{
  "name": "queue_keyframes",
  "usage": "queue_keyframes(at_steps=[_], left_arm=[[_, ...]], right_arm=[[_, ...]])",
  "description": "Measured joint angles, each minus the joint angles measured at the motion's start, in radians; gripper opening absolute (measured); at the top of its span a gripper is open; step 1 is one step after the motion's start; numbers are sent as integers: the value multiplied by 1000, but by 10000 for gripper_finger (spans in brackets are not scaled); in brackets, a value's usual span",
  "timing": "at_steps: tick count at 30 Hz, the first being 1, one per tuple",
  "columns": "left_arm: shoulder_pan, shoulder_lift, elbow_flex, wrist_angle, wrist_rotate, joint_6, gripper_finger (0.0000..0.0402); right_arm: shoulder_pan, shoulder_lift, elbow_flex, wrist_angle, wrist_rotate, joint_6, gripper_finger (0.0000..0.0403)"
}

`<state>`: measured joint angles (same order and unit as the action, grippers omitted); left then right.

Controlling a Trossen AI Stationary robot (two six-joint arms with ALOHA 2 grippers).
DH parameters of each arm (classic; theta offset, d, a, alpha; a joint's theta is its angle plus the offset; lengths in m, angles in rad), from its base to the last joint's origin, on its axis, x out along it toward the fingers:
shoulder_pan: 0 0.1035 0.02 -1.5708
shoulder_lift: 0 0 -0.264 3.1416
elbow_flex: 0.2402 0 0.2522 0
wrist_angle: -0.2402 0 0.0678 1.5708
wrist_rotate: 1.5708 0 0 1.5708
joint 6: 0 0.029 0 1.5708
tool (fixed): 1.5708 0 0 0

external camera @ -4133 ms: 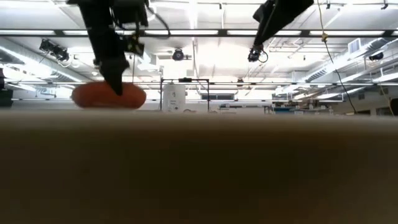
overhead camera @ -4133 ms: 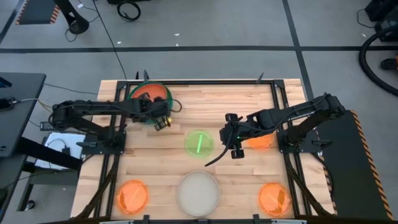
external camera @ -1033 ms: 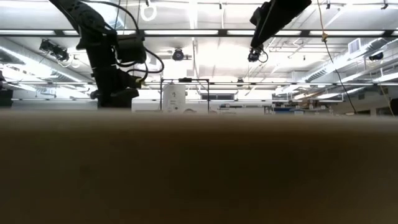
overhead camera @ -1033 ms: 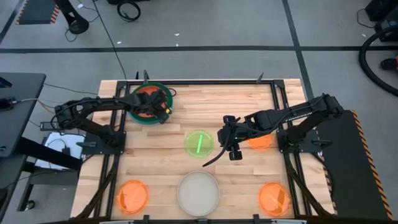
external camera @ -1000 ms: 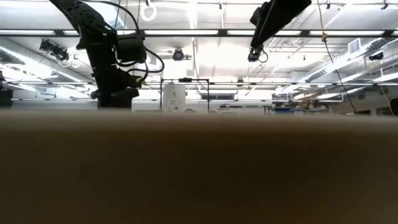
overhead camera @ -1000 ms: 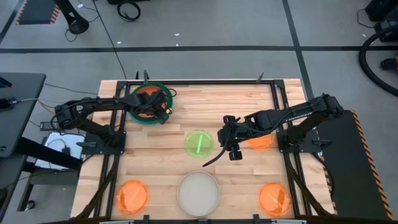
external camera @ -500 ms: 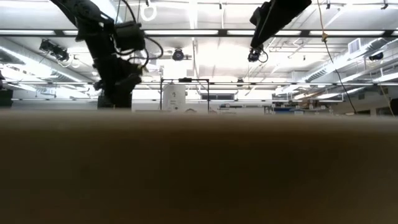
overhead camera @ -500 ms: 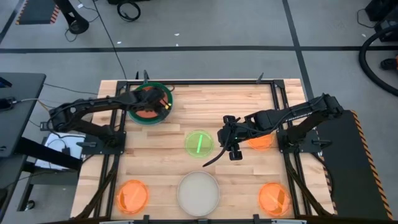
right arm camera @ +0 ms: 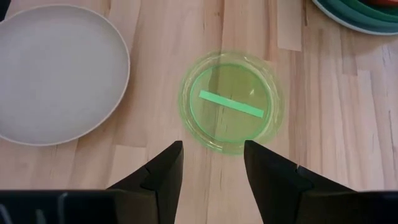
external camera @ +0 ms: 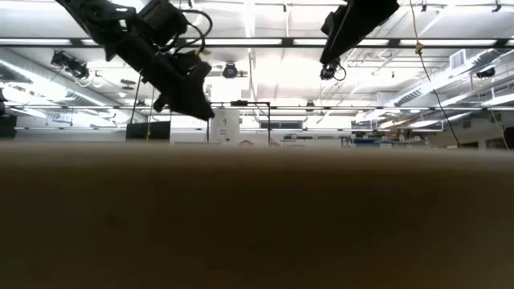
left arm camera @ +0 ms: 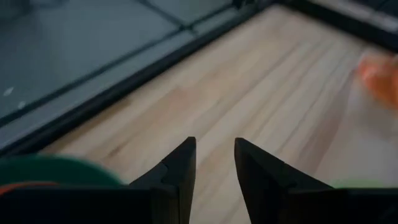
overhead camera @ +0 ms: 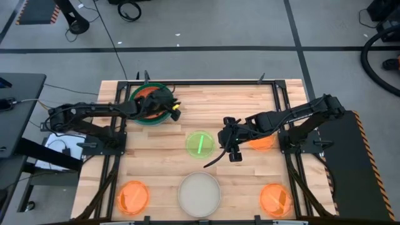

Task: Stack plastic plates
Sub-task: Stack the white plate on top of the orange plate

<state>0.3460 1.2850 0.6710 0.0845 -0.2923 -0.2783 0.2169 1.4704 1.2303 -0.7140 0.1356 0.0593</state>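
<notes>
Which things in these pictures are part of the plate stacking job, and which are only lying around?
Job: red-orange plate in green plate; neon-green plate; cream plate; orange plates.

Lying about: white paper, cables on floor.

bare wood behind neon-green plate

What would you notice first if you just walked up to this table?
Probably the small see-through neon-green plastic plate glowing in the middle of the wooden table, with the right gripper hanging just beside it, jaws open and empty. Next, the three small bright orange plastic plates: two at the near corners and one under the right arm, plus the big round cream plastic plate between the near pair.
</notes>
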Motion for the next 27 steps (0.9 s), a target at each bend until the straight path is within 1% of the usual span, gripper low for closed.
queue_keyframes(at_steps=[5, 7, 9, 12, 14, 15, 18, 21, 24, 27], left_arm=[[-36, 0, -7, 132, 1, 55, 118], [-55, 0, -7, 169, 25, 61, 118], [-74, 0, -7, 192, 90, 62, 118], [-113, 0, -7, 181, 238, 87, 118], [-159, 0, -7, 171, 296, 95, 118], [-185, 0, -7, 172, 307, 95, 118], [-271, 11, -7, 171, 310, 95, 119], [-352, 29, -8, 175, 277, 77, 119], [-421, 58, -8, 171, 229, 26, 119], [-477, 90, -8, 172, 218, -34, 126]], right_arm=[[5, 0, -58, 65, -42, -10, 180], [5, 0, -71, 85, -54, -4, 180], [4, 0, -80, 94, -55, 2, 180], [4, 0, -84, 94, -55, 2, 180], [4, 0, -85, 93, -54, 1, 180], [4, 0, -85, 95, -54, 0, 180], [4, 0, -85, 102, -54, -2, 180], [4, 0, -85, 112, -53, -2, 180], [4, 0, -85, 119, -51, -6, 180], [4, 0, -85, 119, -51, -3, 180]])
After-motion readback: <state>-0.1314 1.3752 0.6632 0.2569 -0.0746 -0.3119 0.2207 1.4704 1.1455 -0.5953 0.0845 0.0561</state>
